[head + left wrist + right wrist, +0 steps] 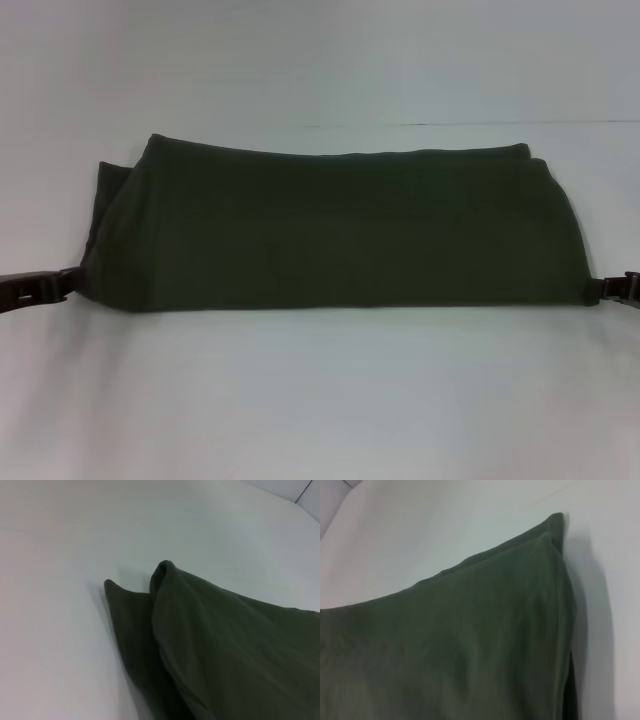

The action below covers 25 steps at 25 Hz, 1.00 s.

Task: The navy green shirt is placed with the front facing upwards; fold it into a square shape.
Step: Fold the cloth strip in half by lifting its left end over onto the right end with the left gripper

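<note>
Your shirt (335,235) lies folded into a wide band across the white worktop (320,400), plain side up, lettering hidden. Left hand (62,283) sits at its near left corner, right hand (606,288) at the near right; you cannot tell the left's grip.

One navy green shirt (335,235) lies on the single white tabletop (320,400), folded into a wide band with its plain dark side up. Two claws show in the head view: the left claw (68,284) at the shirt's near left corner, the right claw (605,288) at its near right corner. At the shirt's left end, two layers show.
</note>
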Each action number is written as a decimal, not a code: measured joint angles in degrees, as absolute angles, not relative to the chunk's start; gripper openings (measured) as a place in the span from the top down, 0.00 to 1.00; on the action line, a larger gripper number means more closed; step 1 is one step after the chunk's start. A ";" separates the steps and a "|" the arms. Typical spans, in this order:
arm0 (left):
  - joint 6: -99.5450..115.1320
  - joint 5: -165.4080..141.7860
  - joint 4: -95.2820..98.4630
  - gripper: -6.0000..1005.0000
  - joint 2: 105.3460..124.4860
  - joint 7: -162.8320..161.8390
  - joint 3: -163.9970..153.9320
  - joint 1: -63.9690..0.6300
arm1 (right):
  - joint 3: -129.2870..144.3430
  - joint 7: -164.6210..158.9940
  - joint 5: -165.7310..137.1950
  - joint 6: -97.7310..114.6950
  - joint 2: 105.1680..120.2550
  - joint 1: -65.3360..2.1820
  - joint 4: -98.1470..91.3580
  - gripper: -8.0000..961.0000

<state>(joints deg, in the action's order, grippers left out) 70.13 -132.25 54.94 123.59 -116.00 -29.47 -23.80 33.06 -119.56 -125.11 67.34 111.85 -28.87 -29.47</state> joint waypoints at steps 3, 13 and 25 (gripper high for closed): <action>70.68 -132.27 56.54 0.99 123.76 -116.57 -29.44 -23.10 | 32.18 -119.41 -125.08 68.18 111.70 -28.43 -29.58 0.95; 71.44 -132.28 58.23 0.99 123.92 -117.51 -29.36 -22.30 | 30.83 -118.72 -125.06 69.29 111.58 -27.60 -29.62 0.90; 71.46 -131.85 57.88 0.99 123.87 -117.24 -29.93 -23.31 | 29.90 -118.10 -125.06 69.57 111.88 -27.77 -29.97 0.85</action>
